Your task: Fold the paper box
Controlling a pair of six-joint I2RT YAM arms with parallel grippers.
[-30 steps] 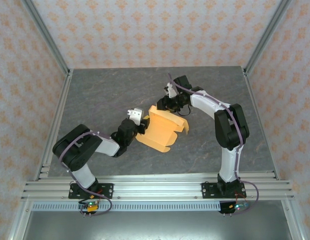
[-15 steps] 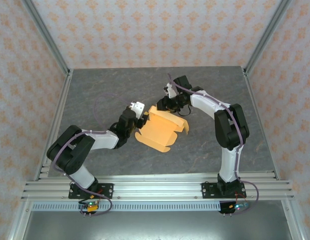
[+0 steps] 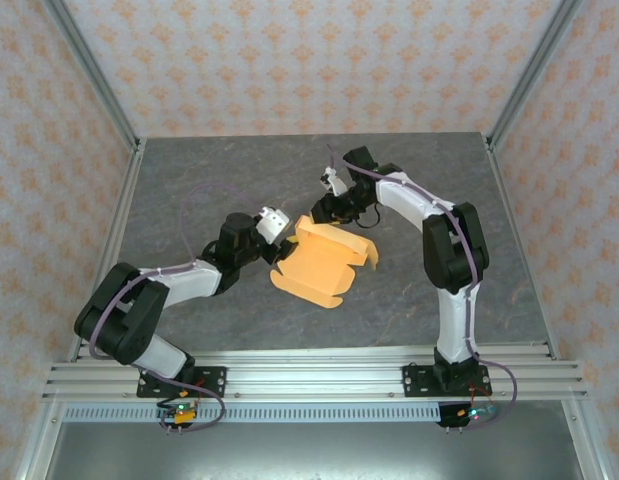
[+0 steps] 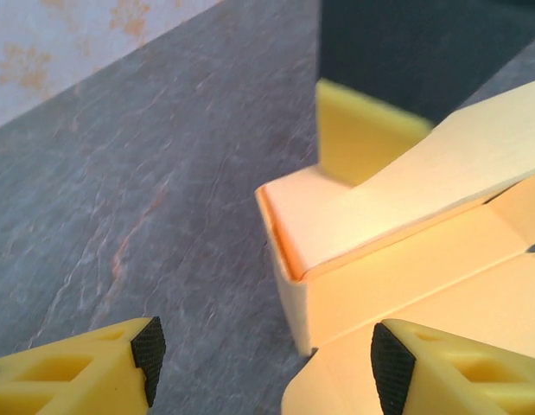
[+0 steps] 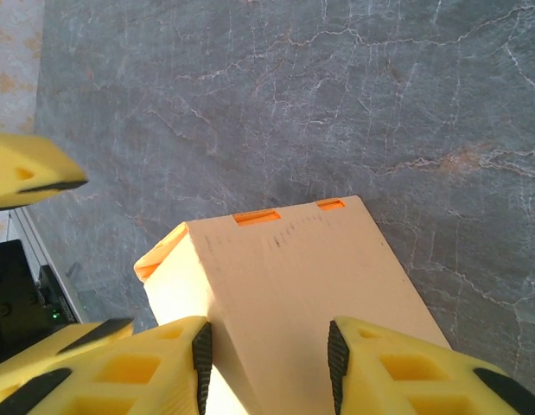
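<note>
Orange-tan card, half-formed: the paper box (image 3: 324,262) sits mid-table with some flaps raised. Right gripper (image 3: 327,207) is part open at its far wall, not pinching it. Left gripper (image 3: 273,227) is spread, just beside the box's left corner, holding nothing. Risks: the left claw pushing in could slide or crumple the thin card, or twist it away from the right gripper; an unheld flap may spring back. Grey slate-look table (image 3: 189,180), probably slick. Floral wallpaper walls (image 3: 289,60), aluminium posts (image 3: 94,70).
</note>
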